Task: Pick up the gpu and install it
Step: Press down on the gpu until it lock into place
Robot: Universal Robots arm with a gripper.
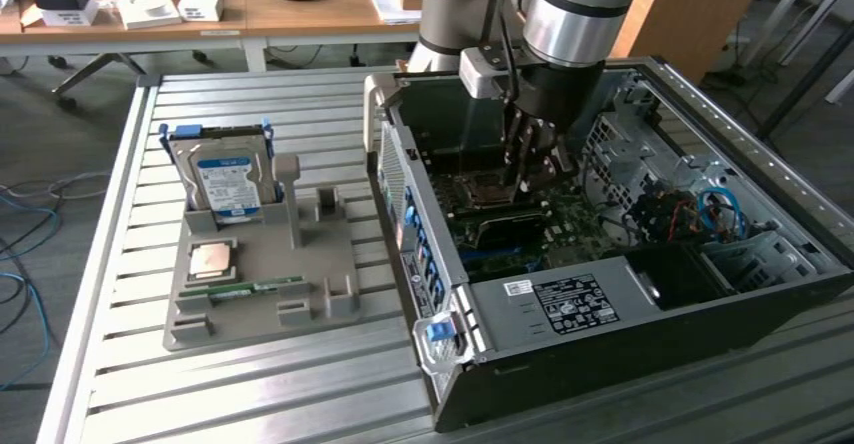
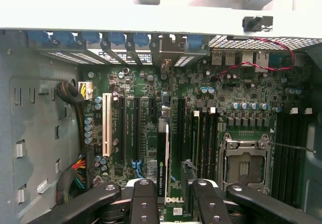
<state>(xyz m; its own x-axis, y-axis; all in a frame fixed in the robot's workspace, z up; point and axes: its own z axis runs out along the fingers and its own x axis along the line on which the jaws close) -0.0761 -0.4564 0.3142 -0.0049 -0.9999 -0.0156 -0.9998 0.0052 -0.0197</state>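
Observation:
The gpu (image 2: 162, 153) shows edge-on as a thin dark card with a pale label strip. It stands upright in line with a black motherboard slot inside the open computer case (image 1: 574, 304). My gripper (image 2: 168, 186) reaches down into the case (image 1: 527, 164) and straddles the card's near end. One finger (image 2: 145, 201) lies close against the card. The other finger (image 2: 193, 189) stands a little apart from it, with board showing in the gap. The jaws are open around the card. In the exterior view the card shows in front of the gripper.
A grey parts holder (image 1: 254, 294) on the slatted metal table (image 1: 200, 404) carries a silver hard drive (image 1: 227, 179), a CPU chip (image 1: 214, 261) and a green memory stick (image 1: 240, 289). Beside the card are black slots, a white slot (image 2: 106, 126) and the CPU socket (image 2: 246, 166).

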